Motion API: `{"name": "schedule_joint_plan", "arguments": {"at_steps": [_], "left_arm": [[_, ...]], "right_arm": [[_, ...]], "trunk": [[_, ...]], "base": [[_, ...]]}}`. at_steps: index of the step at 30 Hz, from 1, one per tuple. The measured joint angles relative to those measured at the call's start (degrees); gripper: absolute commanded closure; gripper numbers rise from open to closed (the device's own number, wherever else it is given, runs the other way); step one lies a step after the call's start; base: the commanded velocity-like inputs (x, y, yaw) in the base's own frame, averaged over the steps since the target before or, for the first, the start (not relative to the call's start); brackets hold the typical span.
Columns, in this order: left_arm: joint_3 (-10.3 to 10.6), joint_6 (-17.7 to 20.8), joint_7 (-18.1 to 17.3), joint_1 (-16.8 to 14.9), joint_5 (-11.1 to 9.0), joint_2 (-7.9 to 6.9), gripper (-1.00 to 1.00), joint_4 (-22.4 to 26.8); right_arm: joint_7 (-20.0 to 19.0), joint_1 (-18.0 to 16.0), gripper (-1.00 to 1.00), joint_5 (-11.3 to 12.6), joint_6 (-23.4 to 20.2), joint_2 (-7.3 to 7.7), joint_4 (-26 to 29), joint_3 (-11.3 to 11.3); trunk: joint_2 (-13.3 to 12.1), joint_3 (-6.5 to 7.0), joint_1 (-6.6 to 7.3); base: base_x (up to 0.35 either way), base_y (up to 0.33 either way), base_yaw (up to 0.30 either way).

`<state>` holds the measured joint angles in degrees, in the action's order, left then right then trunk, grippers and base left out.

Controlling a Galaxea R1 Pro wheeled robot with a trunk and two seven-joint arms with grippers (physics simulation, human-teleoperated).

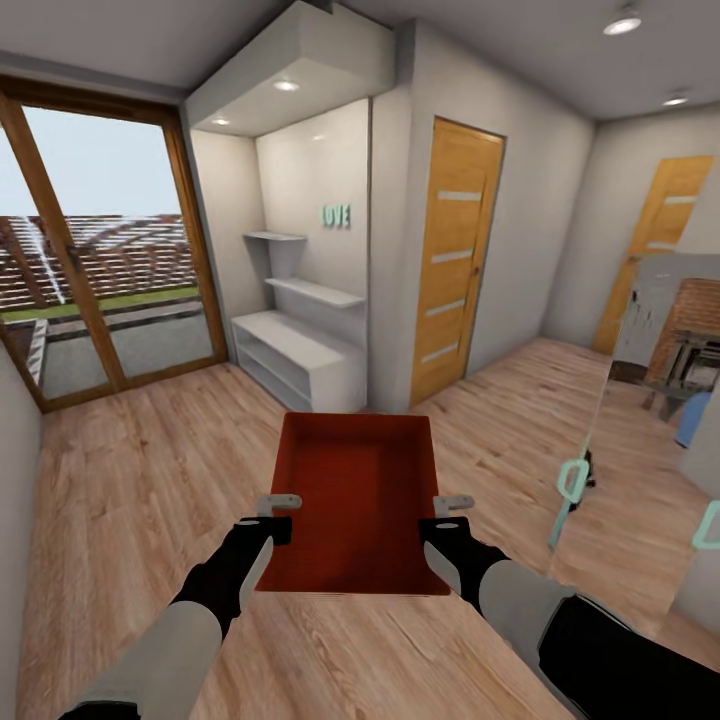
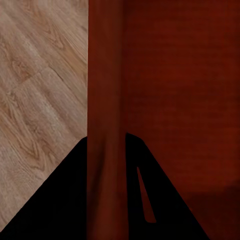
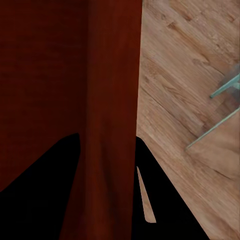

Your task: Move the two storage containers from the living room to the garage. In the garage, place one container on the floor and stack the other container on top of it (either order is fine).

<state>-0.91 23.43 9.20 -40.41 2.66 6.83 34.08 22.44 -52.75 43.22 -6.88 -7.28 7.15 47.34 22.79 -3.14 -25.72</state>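
Two arms with pale grey forearm shells, matte black wrists and slim light-grey metal gripper fingers (image 1: 281, 500); black upper right sleeve at 4 o'clock.

Light wood plank floor (image 1: 130, 480) is seen across the room, boards laid diagonally. A low white shelf unit (image 1: 300, 355) is stood directly on it just left of centre, against the wall. A glass panel (image 1: 640, 440) with teal fittings is stood on it at 3 o'clock
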Motion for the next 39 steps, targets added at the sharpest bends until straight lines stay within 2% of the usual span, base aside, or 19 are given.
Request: {"name": "schedule_joint_plan", "arguments": {"at_steps": [21,39], "left_arm": [[0.0,0.3,0.0,0.0,0.0,-0.02,1.00,0.0],[0.1,0.3,0.0,0.0,-0.2,-0.09,1.00,0.0]], "right_arm": [[0.0,0.0,1.00,0.1,-0.2,-0.02,0.0,0.0],[0.1,0.0,1.00,0.1,-0.2,-0.08,0.0,0.1]], "trunk": [[0.0,0.00,0.00],[0.0,0.00,0.00]], "base": [[0.322,0.000,-0.005],[0.322,0.000,-0.182]]}}
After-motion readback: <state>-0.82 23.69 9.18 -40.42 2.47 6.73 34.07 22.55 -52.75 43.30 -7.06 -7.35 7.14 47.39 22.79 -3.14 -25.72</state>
